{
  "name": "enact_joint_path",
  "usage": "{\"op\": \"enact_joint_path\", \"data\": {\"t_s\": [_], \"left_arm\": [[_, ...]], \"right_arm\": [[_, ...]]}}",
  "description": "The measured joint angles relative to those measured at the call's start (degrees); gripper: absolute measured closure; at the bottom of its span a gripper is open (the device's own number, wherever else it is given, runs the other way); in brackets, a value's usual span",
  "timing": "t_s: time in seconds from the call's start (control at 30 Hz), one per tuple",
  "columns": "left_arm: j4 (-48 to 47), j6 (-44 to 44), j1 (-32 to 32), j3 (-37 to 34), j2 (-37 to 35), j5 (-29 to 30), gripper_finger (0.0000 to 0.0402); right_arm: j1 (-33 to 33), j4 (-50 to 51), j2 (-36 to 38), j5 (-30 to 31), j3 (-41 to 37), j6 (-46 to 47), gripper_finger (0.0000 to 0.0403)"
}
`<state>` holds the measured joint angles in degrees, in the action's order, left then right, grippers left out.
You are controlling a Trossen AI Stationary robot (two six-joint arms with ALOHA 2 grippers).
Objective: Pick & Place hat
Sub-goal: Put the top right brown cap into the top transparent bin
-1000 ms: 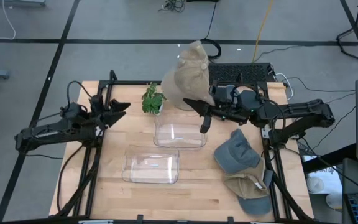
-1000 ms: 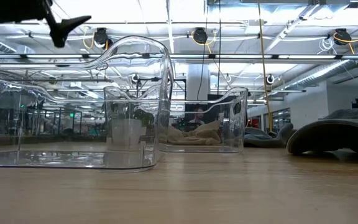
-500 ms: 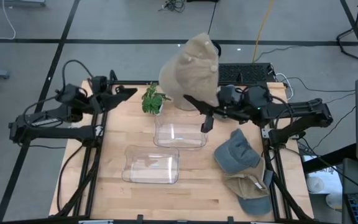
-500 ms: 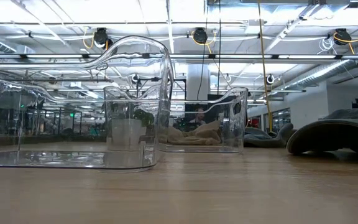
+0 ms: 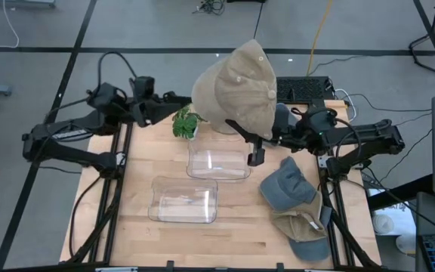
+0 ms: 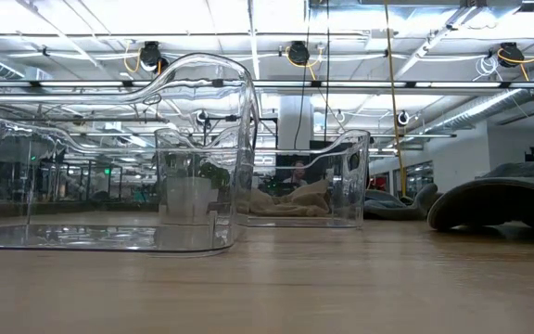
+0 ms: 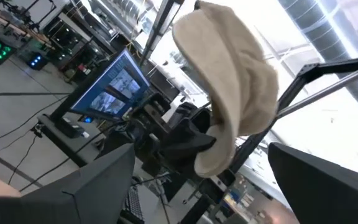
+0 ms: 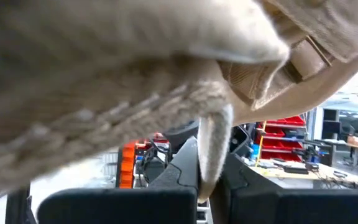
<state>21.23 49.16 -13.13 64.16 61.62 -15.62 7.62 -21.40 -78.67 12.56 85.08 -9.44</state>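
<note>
Above the wooden worktop (image 5: 134,227), rear centre: beige fabric cap (image 5: 236,87), raised, pinched by the clenched right hand (image 5: 254,143). Left hand (image 5: 174,99) released, fingers spread, beside a small green plant (image 5: 185,121). Two clear plastic bins (image 5: 183,199) below.

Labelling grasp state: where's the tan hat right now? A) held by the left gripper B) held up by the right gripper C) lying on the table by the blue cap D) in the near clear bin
B: the tan hat hangs above the table, pinched in the shut right gripper, while the left gripper is open and apart from it.
</note>
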Motion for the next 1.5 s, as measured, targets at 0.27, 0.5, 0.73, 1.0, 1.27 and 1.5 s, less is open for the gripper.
{"op": "enact_joint_path", "data": {"t_s": [0.27,0.5,0.73,1.0,1.27,1.5], "left_arm": [[0.1,-2.1,2.6,7.6,7.9,-0.9,0.0023],[0.2,-3.2,4.0,12.4,12.4,-0.9,0.0023],[0.0,-2.4,4.2,14.4,14.2,-0.9,0.0023],[0.1,0.9,3.7,14.5,14.1,-0.1,0.0049],[0.2,2.5,3.8,14.5,14.1,0.0,0.0186],[4.1,6.1,3.7,14.5,14.1,0.2,0.0286]], "right_arm": [[0.0,0.1,0.0,-0.7,0.0,-0.3,0.0403],[0.0,0.6,0.0,-1.5,0.0,-0.4,0.0403],[0.5,2.0,0.4,-2.3,-0.1,-0.7,0.0403],[2.0,3.0,1.4,1.4,-0.1,-5.3,0.0403],[2.0,4.1,1.4,2.6,-0.1,-6.2,0.0403],[2.0,4.1,1.4,2.7,-0.1,-6.7,0.0403]]}}
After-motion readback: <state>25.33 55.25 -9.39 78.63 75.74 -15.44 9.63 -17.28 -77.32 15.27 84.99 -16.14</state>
